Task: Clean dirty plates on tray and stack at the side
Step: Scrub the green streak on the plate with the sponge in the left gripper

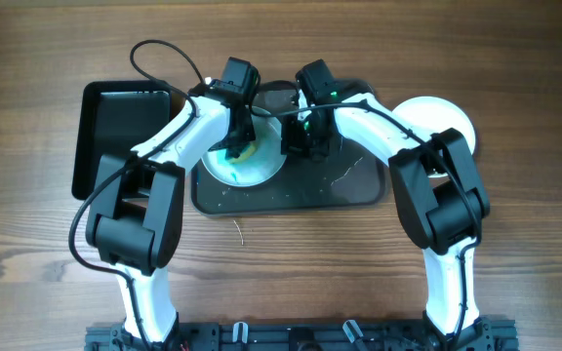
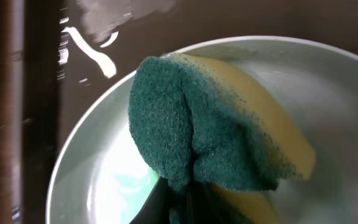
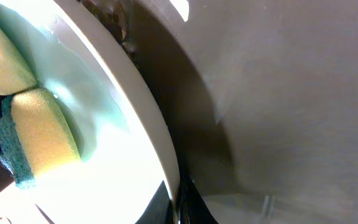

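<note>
Left gripper [image 1: 234, 146] is clamped on a folded sponge [image 2: 216, 143], green scrub face outward and yellow foam on the far side, fingers pinching the fold at the bottom of the left wrist view. Sponge is pressed down on the plate [image 2: 334, 81], which sits on the left part of the tray [image 1: 344, 185]. A teal smear [image 2: 126, 186] shows on the plate surface just beside the sponge, near the rim closest to the left arm; overhead shows the same teal patch on the plate's left side. Right gripper [image 1: 302, 138] is closed on the plate's right rim: in the right wrist view one dark finger sits on each side of the white edge, rim between them (contact looks firm, finger pads themselves mostly cut off by the frame). Right half of the tray has only faint light streaks on it. A side plate [image 1: 449, 115] lies on the table [image 1: 27, 195] just off the tray's right end, partly hidden by the right arm, can't tell if there's more than one there. Smaller black tray [image 1: 115, 122] sits to the left of the grey one, close beside it
</note>
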